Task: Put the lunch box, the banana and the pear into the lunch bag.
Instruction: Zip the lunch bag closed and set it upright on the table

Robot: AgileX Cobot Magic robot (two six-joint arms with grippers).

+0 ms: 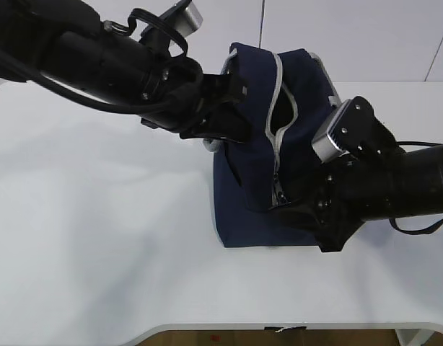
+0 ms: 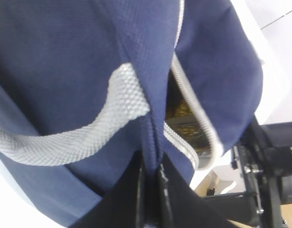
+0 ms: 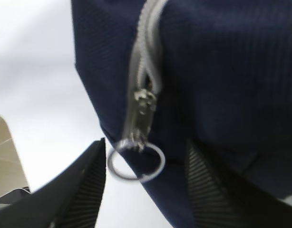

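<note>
The lunch bag (image 1: pixel 268 144) stands on the white bench (image 1: pixel 99 238), a boxy navy fabric body with a fine woven grain. Its grey zipper (image 1: pixel 279 130) runs in a long line over the top and down the near face, gaping at the top.

The left gripper (image 2: pixel 150 190) has its jaws pinched shut on a fold of the bag's navy cloth, just below a grey webbing handle (image 2: pixel 89 137) with a coarse mesh weave. Beyond those jaws, inside the gap, something yellow-brown shows; I cannot tell what it is.

The right gripper (image 3: pixel 143 185) holds its ribbed black jaws apart, gripping nothing. The metal ring pull (image 3: pixel 135 161) hangs from the slider between the two jaws, closer to the left-hand one. So the right arm is the nearer to the pull, and the zipper's line runs up and away from its jaws.
</note>
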